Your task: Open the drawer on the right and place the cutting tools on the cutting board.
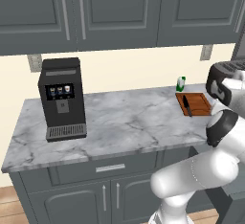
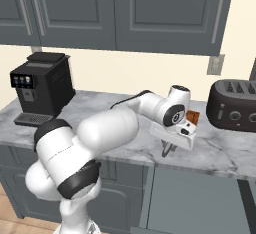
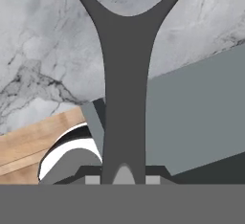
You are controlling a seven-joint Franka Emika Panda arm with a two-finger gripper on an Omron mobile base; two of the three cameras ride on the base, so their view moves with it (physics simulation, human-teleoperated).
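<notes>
Gripper (image 2: 167, 151) clamped on peeler (image 3: 125, 74), forked head fwd, over marble counter (image 1: 119, 117) edge w/ drawer (image 3: 196, 108) open below. Knife (image 1: 187, 106) already on cutting board (image 1: 198, 104). Step: carrying 2nd tool. Next, likely: swing to board, lower, release.

Hand (image 2: 167, 152) w/ dark tool over counter (image 2: 220, 153) edge, nr toaster (image 2: 235, 109).
</notes>
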